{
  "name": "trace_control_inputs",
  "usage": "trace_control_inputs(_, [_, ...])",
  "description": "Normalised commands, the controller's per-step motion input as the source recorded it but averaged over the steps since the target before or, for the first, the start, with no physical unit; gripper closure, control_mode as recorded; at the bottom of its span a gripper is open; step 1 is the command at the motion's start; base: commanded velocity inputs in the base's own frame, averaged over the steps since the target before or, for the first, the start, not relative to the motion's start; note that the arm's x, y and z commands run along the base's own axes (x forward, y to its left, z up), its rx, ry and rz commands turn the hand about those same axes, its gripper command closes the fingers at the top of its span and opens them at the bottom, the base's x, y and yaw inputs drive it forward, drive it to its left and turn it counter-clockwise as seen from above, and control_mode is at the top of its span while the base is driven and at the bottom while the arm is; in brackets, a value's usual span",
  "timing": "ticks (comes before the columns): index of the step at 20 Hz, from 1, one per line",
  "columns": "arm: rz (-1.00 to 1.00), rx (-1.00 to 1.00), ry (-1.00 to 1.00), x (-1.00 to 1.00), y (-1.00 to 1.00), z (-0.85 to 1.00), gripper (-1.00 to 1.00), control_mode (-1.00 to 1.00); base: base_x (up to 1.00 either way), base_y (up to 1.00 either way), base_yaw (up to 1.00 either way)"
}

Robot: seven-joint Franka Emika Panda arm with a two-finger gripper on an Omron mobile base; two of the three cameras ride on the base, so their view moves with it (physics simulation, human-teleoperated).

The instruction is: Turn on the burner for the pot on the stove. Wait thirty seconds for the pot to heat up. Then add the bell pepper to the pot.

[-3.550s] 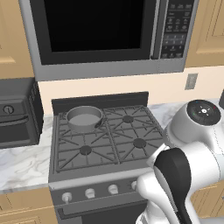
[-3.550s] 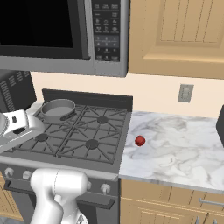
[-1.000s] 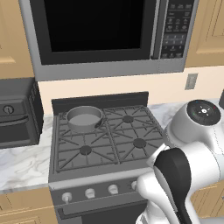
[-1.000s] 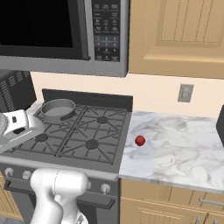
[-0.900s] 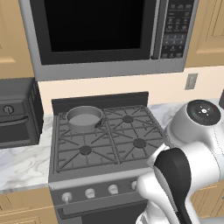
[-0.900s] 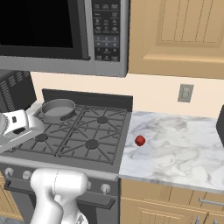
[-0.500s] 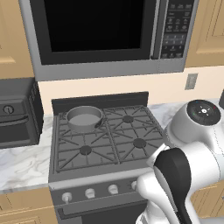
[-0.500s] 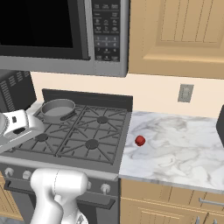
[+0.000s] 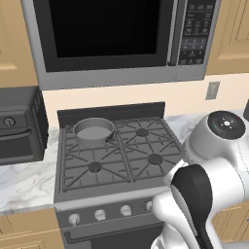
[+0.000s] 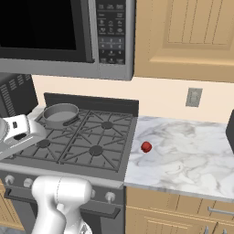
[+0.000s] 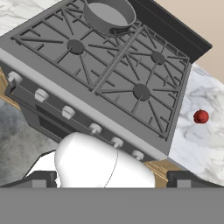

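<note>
Step in hand, judging by the still arm: waiting for the pot (image 9: 93, 131) to heat up, burner knob already turned. Pot sits on rear-left burner of the stove (image 9: 116, 154), handle pointing right toward rear-right burner.

How to do it well:
- Leave the burner knob (image 11: 41, 94) as it is. Row of pale knobs along stove front; the one for rear-left is prob one of the left pair, can't confirm from markings, too small to read.
- Hold the arm still until the thirty seconds are up. Don't hit the knobs, they sit close.
- Arm is folded back near the base, so expect a big reach down + fwd once the wait is over.

Gripper (image 11: 111, 179): only the dark tips at bottom corners of hand view, far apart, so it reads as spread and holding nothing. It's up and back from the stove front, looking down over the knobs; pot is well apart, at the far side of the grates.

Bell pepper (image 10: 146, 146) lies on the marble table (image 10: 192, 155) just right of the stove, near the front-right burner, well apart from pot and gripper.
</note>
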Motion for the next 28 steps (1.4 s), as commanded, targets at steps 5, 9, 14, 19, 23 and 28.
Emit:
trace_control_inputs(5, [0.00, 0.00, 0.00, 0.00, 0.00, 0.00, -1.00, -1.00, 0.00, 0.00, 0.00])
trace_control_inputs(9, [0.00, 0.00, 0.00, 0.00, 0.00, 0.00, -1.00, -1.00, 0.00, 0.00, 0.00])
trace_control_inputs(14, [0.00, 0.00, 0.00, 0.00, 0.00, 0.00, -1.00, -1.00, 0.00, 0.00, 0.00])
trace_control_inputs(19, [0.00, 0.00, 0.00, 0.00, 0.00, 0.00, -1.00, -1.00, 0.00, 0.00, 0.00])
trace_control_inputs(23, [0.00, 0.00, 0.00, 0.00, 0.00, 0.00, -1.00, -1.00, 0.00, 0.00, 0.00])
trace_control_inputs(28, [0.00, 0.00, 0.00, 0.00, 0.00, 0.00, -1.00, -1.00, 0.00, 0.00, 0.00])
